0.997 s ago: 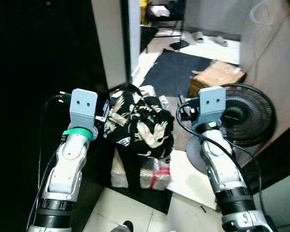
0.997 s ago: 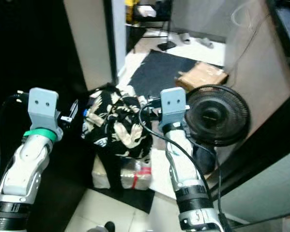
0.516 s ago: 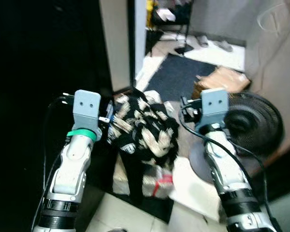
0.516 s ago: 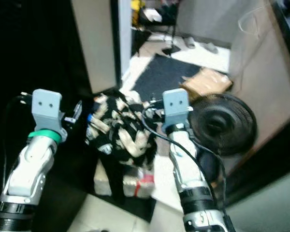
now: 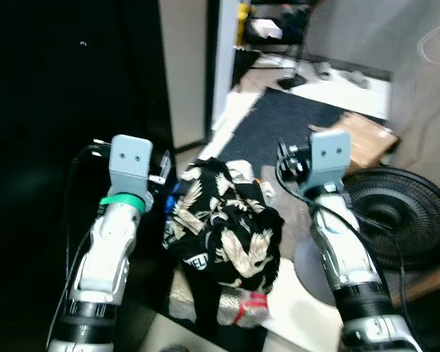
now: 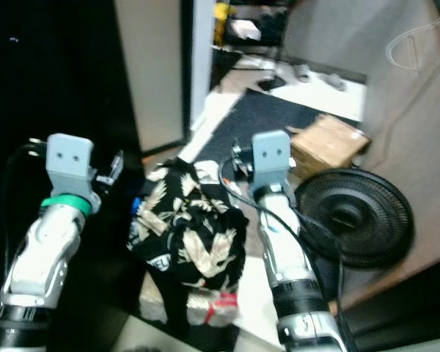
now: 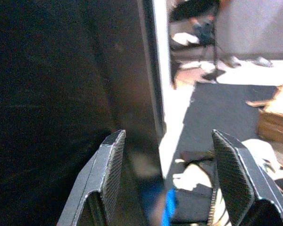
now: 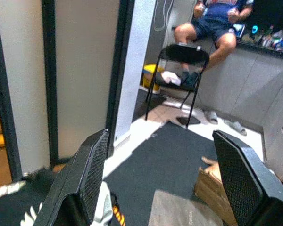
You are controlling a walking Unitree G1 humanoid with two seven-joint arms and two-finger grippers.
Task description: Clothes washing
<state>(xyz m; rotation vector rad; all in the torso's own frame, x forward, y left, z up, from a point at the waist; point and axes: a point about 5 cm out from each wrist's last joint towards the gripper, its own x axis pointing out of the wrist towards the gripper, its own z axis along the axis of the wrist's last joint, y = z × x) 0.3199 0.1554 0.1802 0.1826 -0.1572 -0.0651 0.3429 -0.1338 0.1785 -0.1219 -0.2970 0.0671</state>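
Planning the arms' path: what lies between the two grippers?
The black patterned garment, bunched over a wrapped bundle, lies between the left gripper and right gripper, per the left eye view.

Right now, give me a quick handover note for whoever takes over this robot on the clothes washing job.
Left hand: open, empty, raised beside the clothes.
Right hand: open, empty, raised on the other side of them.
Black floral garment: bunched on top of a wrapped bundle on the floor, between the two arms. A floor fan lies to the robot's right; a cardboard box and dark mat are beyond. A person sits in the far room.
Done: robot stands at the garment.
Left: grasp it, carry it to the washer.
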